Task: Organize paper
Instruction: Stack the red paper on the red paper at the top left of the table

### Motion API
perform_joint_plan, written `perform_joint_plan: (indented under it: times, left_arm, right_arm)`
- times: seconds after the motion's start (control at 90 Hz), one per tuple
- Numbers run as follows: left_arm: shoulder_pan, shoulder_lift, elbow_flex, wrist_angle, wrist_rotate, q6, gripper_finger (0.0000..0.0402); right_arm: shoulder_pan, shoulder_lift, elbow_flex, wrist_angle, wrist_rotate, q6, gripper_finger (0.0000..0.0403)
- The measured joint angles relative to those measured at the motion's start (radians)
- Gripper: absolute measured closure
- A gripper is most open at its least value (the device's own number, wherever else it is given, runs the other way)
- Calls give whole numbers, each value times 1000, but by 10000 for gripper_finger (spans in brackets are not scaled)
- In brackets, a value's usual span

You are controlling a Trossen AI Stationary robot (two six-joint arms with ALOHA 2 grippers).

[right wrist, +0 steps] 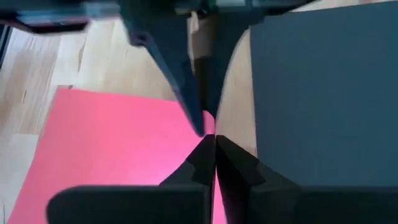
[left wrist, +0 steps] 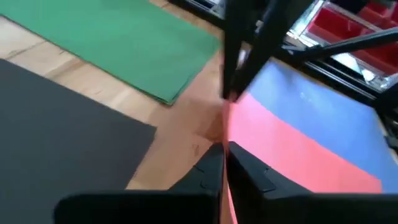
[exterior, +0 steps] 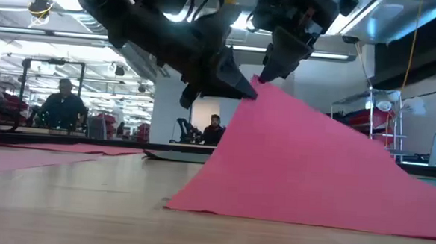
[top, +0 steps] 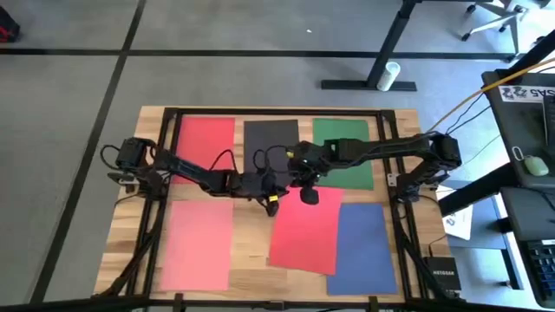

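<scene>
Paper [top: 305, 227] on wooden table [top: 251, 276], apparently workshop behind.

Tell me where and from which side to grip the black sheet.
Take the black sheet at its near edge, the one facing the table's middle, coming in low from that side. It lies flat on the wood with bare table along that edge, so a finger could probably slide under there. Its side edges sit close to the red sheet and green sheet, leaving less room.
</scene>
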Motion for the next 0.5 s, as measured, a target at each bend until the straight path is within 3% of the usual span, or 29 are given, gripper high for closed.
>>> perform_joint_plan:
  times: [0.5]
  left_arm:
    - [10,-17,0,-21,-56,52,402]
  right_arm:
    - [0,-2,0,22,0,0,402]
